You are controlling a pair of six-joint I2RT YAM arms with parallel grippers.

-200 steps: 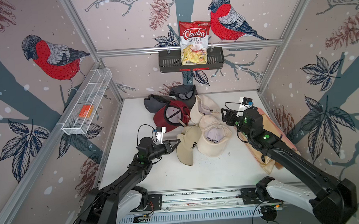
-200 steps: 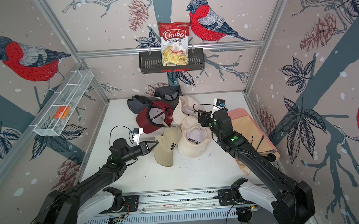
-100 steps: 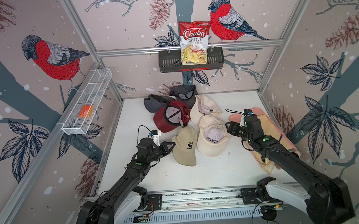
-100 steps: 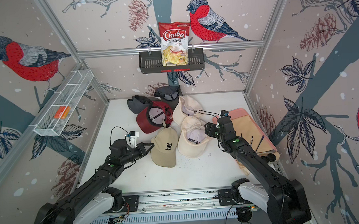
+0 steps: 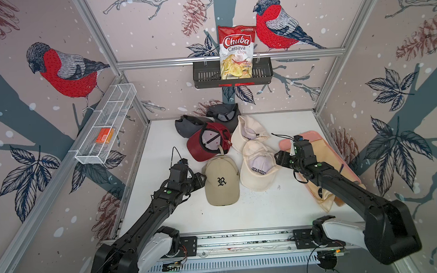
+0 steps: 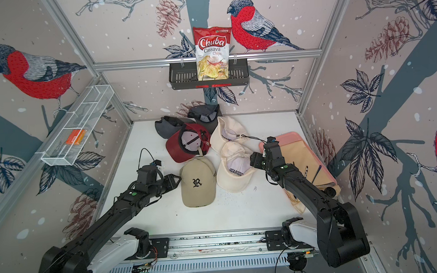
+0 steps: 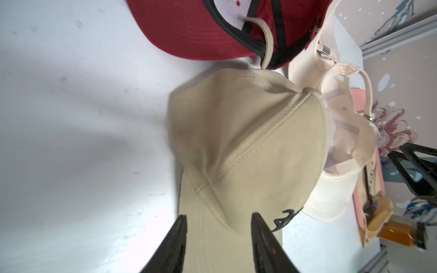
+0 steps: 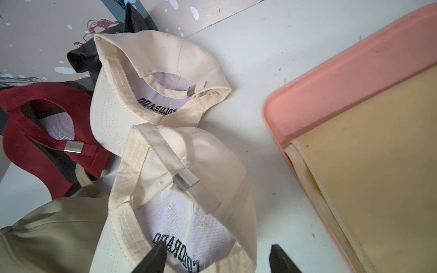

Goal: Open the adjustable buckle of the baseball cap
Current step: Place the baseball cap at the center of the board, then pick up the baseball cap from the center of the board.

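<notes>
Tan cap (image 5: 222, 183) lies crown-up mid-table beside my left gripper (image 7: 218, 215), jaws apart, empty. Light, floppy cloth, I judge; I'd pinch its loose strap (image 7: 268, 45), not the brim. Right gripper (image 8: 218, 244) hovers spread over cream cap (image 8: 212, 153).

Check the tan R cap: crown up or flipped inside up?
Crown up. The tan cap shows its embroidered R in both top views, with no lining visible, unlike the cream cap beside it, which lies inside up.

- A robot test cell in a lab: an aluminium frame (image 5: 157, 62) holds bird-printed wall panels (image 5: 62, 70).
- Two robot arms (image 5: 149, 217) stand on a rail (image 5: 243, 239) at the near edge of a white tabletop (image 5: 267, 211).
</notes>
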